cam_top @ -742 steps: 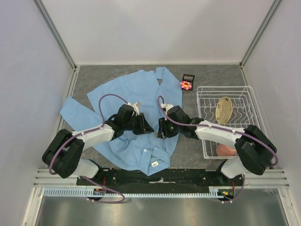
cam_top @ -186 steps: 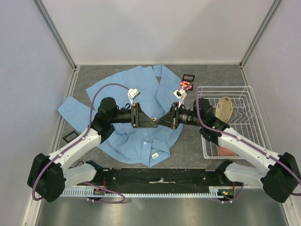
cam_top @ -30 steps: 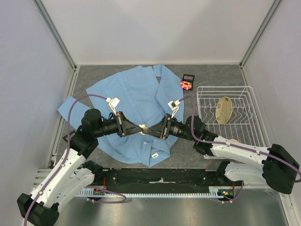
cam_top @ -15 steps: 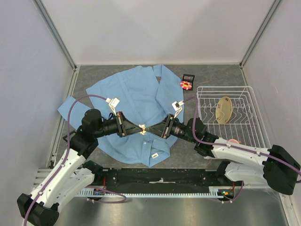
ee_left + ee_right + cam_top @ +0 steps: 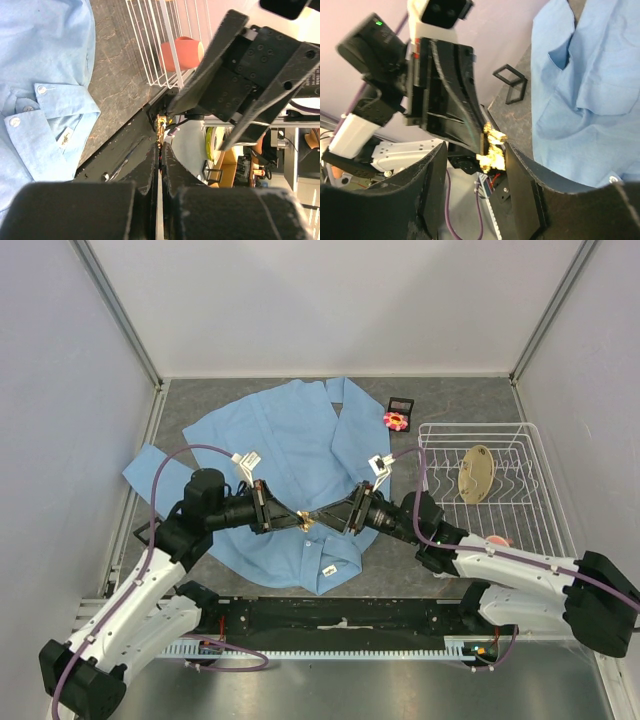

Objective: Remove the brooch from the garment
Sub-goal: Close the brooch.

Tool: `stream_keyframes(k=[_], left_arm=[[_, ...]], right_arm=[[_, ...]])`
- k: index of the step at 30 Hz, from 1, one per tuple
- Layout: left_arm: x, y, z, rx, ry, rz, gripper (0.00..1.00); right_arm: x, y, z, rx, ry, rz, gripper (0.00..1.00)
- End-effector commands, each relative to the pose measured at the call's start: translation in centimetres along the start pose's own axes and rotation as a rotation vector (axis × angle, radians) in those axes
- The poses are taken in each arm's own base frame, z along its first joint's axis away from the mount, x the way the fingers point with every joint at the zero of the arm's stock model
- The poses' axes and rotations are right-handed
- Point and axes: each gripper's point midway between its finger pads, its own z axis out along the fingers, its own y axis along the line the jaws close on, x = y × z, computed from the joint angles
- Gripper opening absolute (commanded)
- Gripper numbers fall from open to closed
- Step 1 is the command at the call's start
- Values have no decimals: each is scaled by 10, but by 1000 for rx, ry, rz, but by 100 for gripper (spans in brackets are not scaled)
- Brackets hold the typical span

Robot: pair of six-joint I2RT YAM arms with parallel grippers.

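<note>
The shirt (image 5: 290,440) lies spread, bare table (image 5: 470,400) past its right edge. The left gripper (image 5: 159,150) pinches a gold emblem (image 5: 491,147); the right gripper (image 5: 476,150) gapes around it (no grip). The brooch (image 5: 396,420) lies on that bare strip, off the cloth.

The light blue garment (image 5: 290,440) lies spread out; the pink flower brooch (image 5: 396,420) sits off it, just beside.

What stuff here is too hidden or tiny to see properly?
Top view: the gold piece in the left fingers is a speck; the right wrist view shows its crumpled shape.
Top view: the left arm and right arm cover the middle of the shirt.
Top view: the cup sits mostly behind the right arm.
Every view: writing on the label is too small.
</note>
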Motion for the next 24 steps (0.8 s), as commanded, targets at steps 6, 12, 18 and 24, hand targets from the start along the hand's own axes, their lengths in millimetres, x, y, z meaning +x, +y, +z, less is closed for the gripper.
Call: stream_keyframes(k=[6,12,18,24], left_arm=[[-12,-24,-12,21,-50,37,2],[-11,-22,-10,17,-43,35,2],[-11,-23,-11,22,-41,40,2],[-9,-23,-13,27,-45,55,2]], right_arm=[[3,-6,9,33,9,-55,62],[8,4,19,0,30,-61,62],[10,0,27,9,33,-56,57],[9,-6,27,33,21,-46,44]])
